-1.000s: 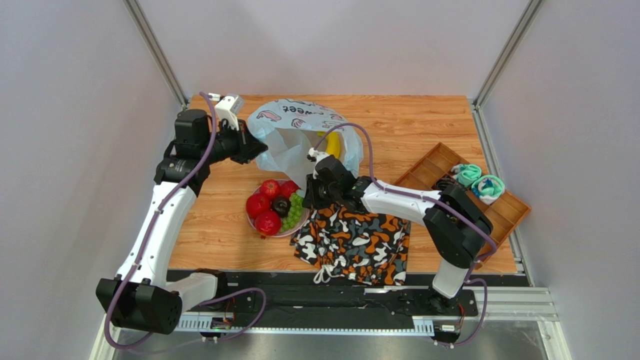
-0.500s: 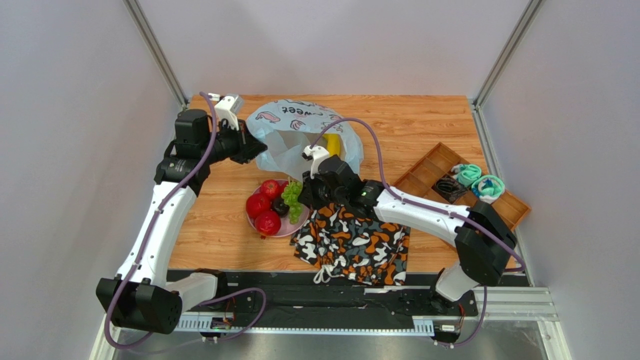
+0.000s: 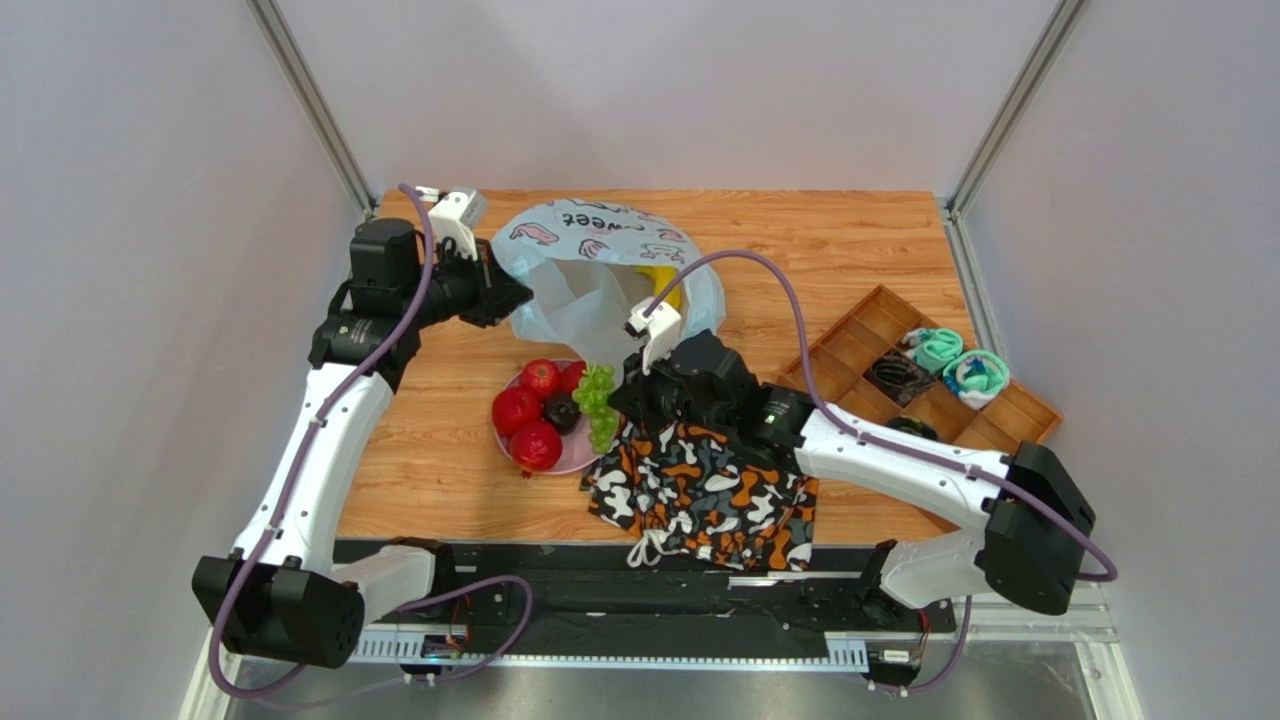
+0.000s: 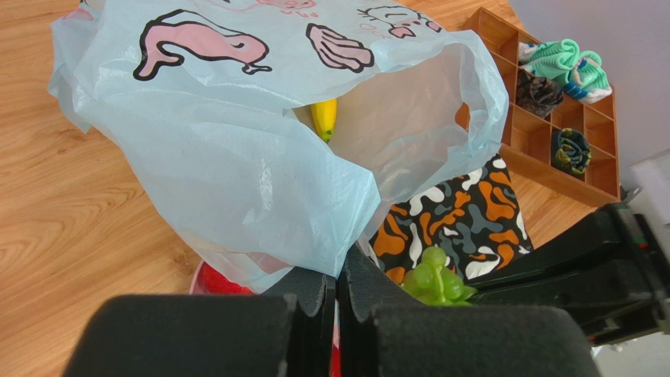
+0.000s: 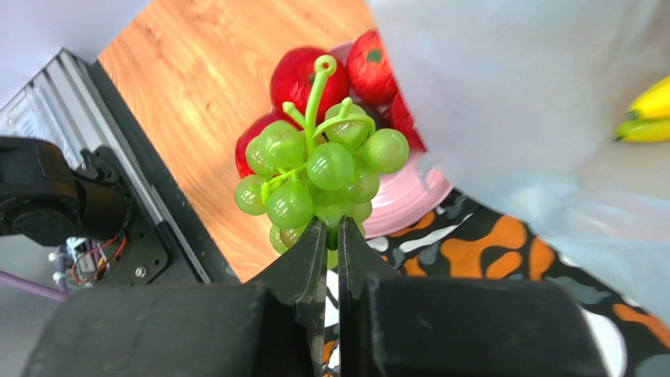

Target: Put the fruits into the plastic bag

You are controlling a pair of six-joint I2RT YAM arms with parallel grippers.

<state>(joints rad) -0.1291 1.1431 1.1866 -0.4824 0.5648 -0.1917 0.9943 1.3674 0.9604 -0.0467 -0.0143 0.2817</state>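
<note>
My right gripper [image 5: 331, 228] is shut on the green grape bunch [image 5: 318, 177] and holds it above the pink plate [image 3: 576, 458], beside the bag's mouth; the bunch also shows in the top view [image 3: 600, 390]. Four red round fruits [image 3: 520, 408] and a dark round fruit [image 3: 562, 413] lie on the plate. My left gripper [image 4: 338, 271] is shut on the rim of the light-blue plastic bag [image 4: 236, 141] and holds its mouth open. A yellow banana [image 4: 323, 118] lies inside the bag [image 3: 594, 278].
A camouflage cloth [image 3: 703, 480] lies in front of the bag, right of the plate. A wooden compartment tray [image 3: 932, 383] with rolled socks stands at the right. The table's back edge runs behind the bag.
My right gripper has lifted the grape bunch off the plate. The left arm and the bag have not moved.
</note>
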